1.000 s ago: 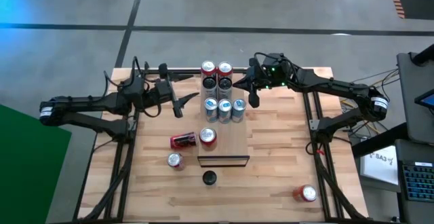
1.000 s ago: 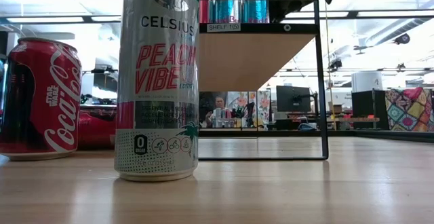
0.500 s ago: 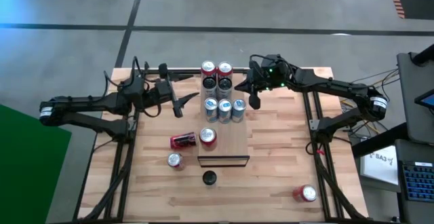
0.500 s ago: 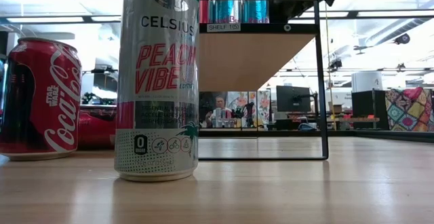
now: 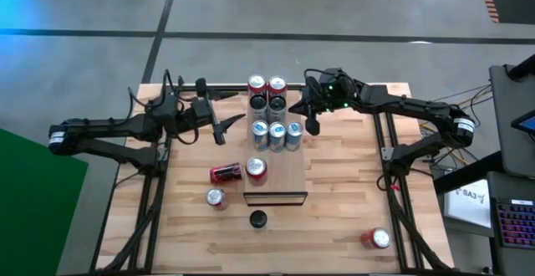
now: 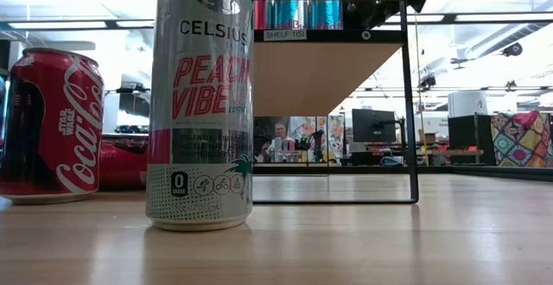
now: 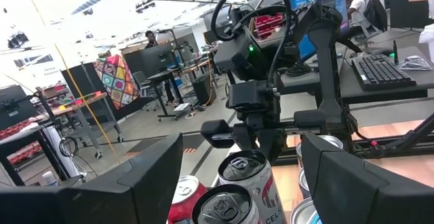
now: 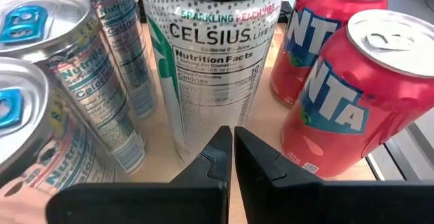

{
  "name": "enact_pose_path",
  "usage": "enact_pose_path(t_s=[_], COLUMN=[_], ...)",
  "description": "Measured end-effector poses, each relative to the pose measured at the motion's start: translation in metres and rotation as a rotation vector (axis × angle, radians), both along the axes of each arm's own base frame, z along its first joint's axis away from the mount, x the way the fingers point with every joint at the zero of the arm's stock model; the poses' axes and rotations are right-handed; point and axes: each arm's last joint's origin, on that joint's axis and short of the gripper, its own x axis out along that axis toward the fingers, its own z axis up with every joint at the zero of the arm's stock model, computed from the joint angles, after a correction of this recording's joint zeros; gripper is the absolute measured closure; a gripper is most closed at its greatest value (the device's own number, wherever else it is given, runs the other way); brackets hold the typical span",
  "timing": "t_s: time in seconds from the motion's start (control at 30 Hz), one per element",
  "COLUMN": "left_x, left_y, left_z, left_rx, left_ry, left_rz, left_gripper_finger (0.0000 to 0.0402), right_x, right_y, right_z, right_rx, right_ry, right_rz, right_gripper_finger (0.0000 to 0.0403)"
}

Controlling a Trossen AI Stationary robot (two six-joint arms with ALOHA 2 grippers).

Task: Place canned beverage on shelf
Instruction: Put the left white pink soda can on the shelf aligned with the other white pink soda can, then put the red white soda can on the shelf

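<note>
- Canned beverages stand in a cluster on the shelf (image 5: 284, 176), a light wooden board raised over the middle of the tabletop (image 5: 334, 217); at the far end are two red Fanta cans (image 5: 267, 84), then two Celsius cans (image 5: 267, 103), then three silver cans with blue tabs (image 5: 276, 133); one red can (image 5: 257, 169) stands alone on the near part of the shelf
- Off the shelf, on the tabletop, a red can lies on its side (image 5: 226, 173) just left of the board; another red can (image 5: 216, 197) stands upright nearer the front; a dark-topped Celsius Peach Vibe can (image 5: 258, 219) stands just in front of the shelf's dark edge; a last red can (image 5: 376, 238) sits well apart at the front right corner
- The right pincer (image 5: 312, 125) hovers just beside the right side of the far cans, its fingers (image 8: 224, 157) pressed together and gripping nothing; its wrist view faces a Celsius can with the Fanta cans beside it
- The left pincer (image 5: 222, 130) hangs to the left of the shelf, apart from the cans, its fingers (image 7: 122, 183) spread wide with nothing between them
</note>
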Motion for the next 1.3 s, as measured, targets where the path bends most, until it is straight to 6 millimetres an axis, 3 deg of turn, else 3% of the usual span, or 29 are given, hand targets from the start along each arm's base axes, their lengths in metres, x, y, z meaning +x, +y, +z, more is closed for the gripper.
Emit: enact_pose_path(t_s=[0.63,1.1,1.3], left_x=[0.000,0.001,-0.007], left_y=[0.000,-0.001,-0.004], left_z=[0.000,-0.006,0.005], left_rx=[0.000,-0.087,-0.244], left_ry=[0.001,0.038,0.206], left_rz=[-0.001,-0.011,0.012], left_gripper_finger=[0.0134,0.0134,0.0134], right_x=[0.008,-0.014,-0.028], right_y=[-0.004,0.006,0.019], right_z=[-0.004,0.018,0.034], right_rx=[-0.003,0.002,0.030], right_ry=[-0.008,-0.026,-0.062], right_rz=[0.001,-0.053,-0.064], right_gripper_finger=[0.0394,0.0394,0.0394])
